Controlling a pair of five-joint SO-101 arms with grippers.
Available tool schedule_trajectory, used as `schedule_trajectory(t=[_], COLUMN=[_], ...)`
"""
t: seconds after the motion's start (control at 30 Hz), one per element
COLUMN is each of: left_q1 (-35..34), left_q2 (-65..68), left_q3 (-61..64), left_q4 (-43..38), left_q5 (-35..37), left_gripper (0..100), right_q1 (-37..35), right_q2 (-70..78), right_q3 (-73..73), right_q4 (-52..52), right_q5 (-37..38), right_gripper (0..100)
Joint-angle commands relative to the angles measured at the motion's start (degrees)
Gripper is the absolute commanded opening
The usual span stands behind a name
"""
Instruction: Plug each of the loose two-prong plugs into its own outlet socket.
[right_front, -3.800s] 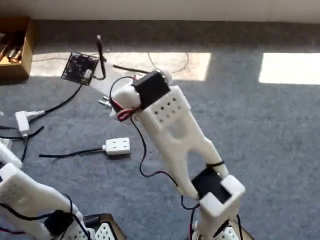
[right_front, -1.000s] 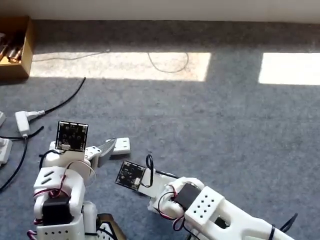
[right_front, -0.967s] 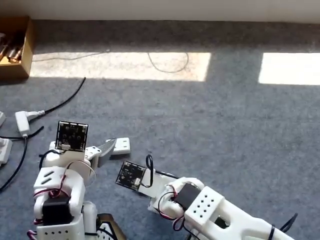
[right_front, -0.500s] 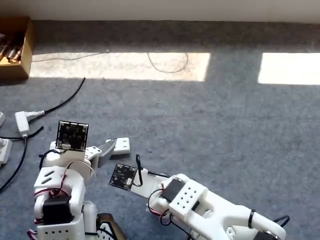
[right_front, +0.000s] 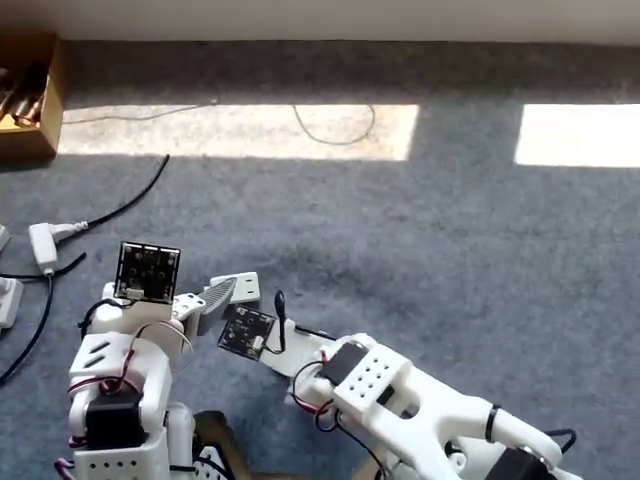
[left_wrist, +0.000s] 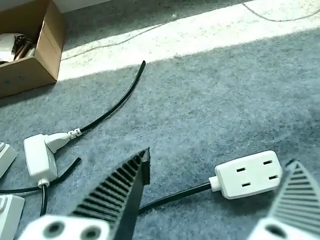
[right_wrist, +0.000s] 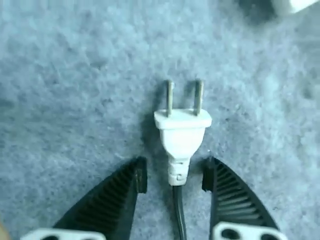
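High view: the left gripper (right_front: 216, 296) hangs well above the grey carpet (right_front: 450, 250), near the white outlet socket (right_front: 240, 287). They do not touch.

Left wrist view: its ribbed black fingers (left_wrist: 120, 190) are spread. The glossy rectangular socket and its black cord (left_wrist: 170, 197) lie between them, with the socket close to one finger.

Right wrist view: the right gripper (right_wrist: 174, 172) straddles the two-prong plug (right_wrist: 182, 127), fingers spread either side of its moulded white body, not yet pinching. The metal prongs point away, which would suit a push toward the socket.

plug (right_wrist: 182, 131) on carpet (right_wrist: 75, 75), between right pincer's (right_wrist: 174, 174) fingers (right_wrist: 115, 200).
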Motion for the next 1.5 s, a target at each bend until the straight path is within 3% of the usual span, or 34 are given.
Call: schedule_trajectory(t=[0.0, 0.2, 0.33, 0.57, 0.67, 1.17, 1.47], left_q1=[0.5, 0.0, -2.4, -2.9, -2.8, -2.7, -2.7], left_q2=[0.0, 0.0, 0.0, 0.0, 0.0, 0.0, 0.0], left_q3=[-0.3, -0.8, -1.6, -1.6, -1.5, -1.5, -1.5], left_q4=[0.2, -0.2, 0.0, 0.2, 0.2, 0.2, 0.3], left_q5=[0.1, 0.1, 0.1, 0.1, 0.1, 0.1, 0.1], left_gripper=[39, 39, 39, 39, 39, 39, 39], right_q1=[0.5, -7.6, -7.2, 0.0, 0.0, -0.1, -0.1], right_q2=[-2.3, -11.1, -16.4, -16.5, -16.5, -16.2, 0.1], right_q3=[-3.7, -4.4, -6.5, -2.6, -0.7, 1.7, -3.5], right_q4=[9.1, 20.4, 20.6, 10.2, 8.9, 6.4, 3.6], right_q5=[0.8, 0.8, 4.9, 5.8, 9.0, 7.6, 6.9], right_gripper=[20.5, 20.5, 20.5, 20.5, 20.5, 20.4, 16.3])
